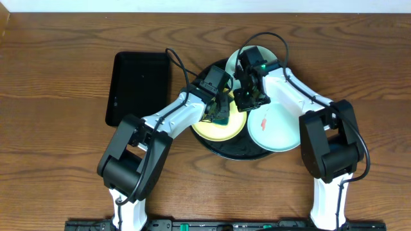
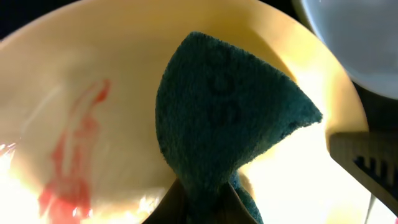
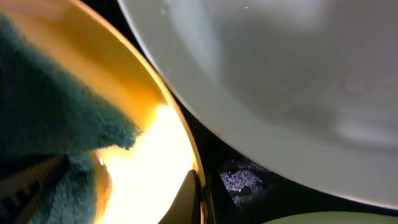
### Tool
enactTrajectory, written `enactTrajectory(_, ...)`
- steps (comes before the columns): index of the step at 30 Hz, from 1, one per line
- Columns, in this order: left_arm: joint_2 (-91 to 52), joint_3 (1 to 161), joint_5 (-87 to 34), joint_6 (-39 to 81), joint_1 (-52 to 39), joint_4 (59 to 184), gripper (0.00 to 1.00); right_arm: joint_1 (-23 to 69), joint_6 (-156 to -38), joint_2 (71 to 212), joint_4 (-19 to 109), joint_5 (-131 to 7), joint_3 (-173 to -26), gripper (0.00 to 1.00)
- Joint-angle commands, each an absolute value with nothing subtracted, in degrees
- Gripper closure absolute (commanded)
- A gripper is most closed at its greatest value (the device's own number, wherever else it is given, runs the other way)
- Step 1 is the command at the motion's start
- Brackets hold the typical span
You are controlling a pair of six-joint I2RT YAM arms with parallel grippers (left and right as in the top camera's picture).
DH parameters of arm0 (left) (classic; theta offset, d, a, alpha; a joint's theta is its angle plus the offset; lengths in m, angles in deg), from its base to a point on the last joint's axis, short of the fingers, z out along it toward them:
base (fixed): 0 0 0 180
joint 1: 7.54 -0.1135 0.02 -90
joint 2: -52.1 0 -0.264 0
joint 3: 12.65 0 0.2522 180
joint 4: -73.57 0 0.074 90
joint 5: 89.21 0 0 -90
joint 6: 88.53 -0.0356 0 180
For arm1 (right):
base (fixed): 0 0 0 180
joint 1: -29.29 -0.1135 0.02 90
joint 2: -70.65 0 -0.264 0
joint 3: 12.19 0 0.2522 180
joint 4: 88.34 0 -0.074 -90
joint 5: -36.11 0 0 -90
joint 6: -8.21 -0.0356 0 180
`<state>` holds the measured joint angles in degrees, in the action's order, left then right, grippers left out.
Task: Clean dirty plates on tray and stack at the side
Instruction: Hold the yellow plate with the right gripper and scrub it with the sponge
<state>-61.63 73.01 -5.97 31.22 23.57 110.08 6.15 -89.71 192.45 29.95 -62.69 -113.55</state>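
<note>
Left jaws are clamping a dark green sponge [image 2: 224,118], its folded tip pressing down on the pale yellow plate [image 1: 225,130]. Right jaws are hanging at that plate's far rim. They are shut, pinching the rim. The yellow plate is sitting on the round black tray [image 1: 234,153], toward its left side. An orange-red smear [image 2: 71,162] is lying on the plate well left of the sponge tip, unwiped. A mint-blue plate [image 1: 279,128] is resting at the tray's right, its edge overhanging the rim, and it is carrying its own red streak [image 1: 264,120]. A third pale plate [image 1: 268,54] is peeking out behind the right arm at the tray's back, mostly hidden, so its state is unclear. A rectangular black tray [image 1: 138,86] is lying empty on the counter [image 1: 58,96] to the left. Step in hand, as I am judging it: scrubbing the first plate, early in the task, nothing stacked yet. The next move is calling for the sponge to sweep left across the smear with steady downward pressure, while the plate is being kept from sliding or tipping. After that, the clean plate needs lifting off to bare counter.
</note>
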Motion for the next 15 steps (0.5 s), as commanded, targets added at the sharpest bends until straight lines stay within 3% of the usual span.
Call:
enactTrajectory(1,-64.8,69.6,12.5,30.63,20.38,113.44,0.92,5.93,-90.5,192.51,29.28,-61.84,-113.33,0.99)
enactTrajectory(10,-57.61,70.47,24.65,30.59,20.38,113.31,0.92,5.96,-90.5,192.53,29.23,-61.84,-113.33,0.99)
enactTrajectory(15,-54.0,70.47,25.17,30.61,20.38,112.98,0.92,5.93,-90.5,192.51,29.23,-61.86,-113.33,0.99)
